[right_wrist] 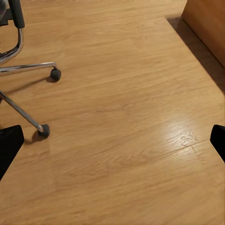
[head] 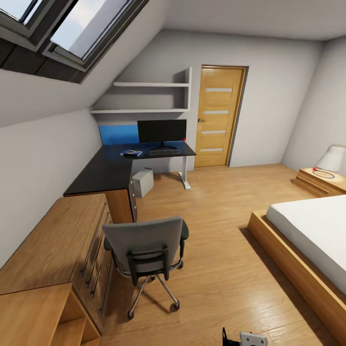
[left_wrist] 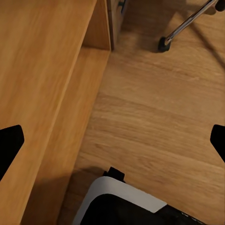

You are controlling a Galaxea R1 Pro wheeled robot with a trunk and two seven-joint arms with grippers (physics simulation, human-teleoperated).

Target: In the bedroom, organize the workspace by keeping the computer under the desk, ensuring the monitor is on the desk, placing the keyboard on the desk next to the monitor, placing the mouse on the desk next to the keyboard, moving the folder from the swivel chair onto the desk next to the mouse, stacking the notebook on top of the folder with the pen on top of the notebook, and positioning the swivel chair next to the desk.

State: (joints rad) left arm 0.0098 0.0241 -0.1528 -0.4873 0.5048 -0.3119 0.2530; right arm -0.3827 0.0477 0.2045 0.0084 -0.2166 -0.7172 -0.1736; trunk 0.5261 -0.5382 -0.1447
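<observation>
The black L-shaped desk [head: 103,170] stands in the far left corner. On it the wide black monitor [head: 162,131] stands with the keyboard [head: 165,151] in front. Left of the keyboard lies a small blue flat item [head: 131,153]; whether it is the folder or the notebook I cannot tell. The computer [head: 142,182] sits on the floor under the desk. The grey swivel chair [head: 144,247] stands nearer, its back toward me and its seat hidden. Mouse and pen are too small to make out. My left gripper [left_wrist: 112,140] and right gripper [right_wrist: 112,140] hang open over the floor.
Low wooden cabinets [head: 48,250] line the left wall, close to my left gripper [left_wrist: 42,84]. A bed [head: 312,235] fills the right side, with a nightstand [head: 319,181] beyond. Chair casters [right_wrist: 44,130] are near my right gripper. Wooden floor runs between chair and bed toward the door [head: 218,115].
</observation>
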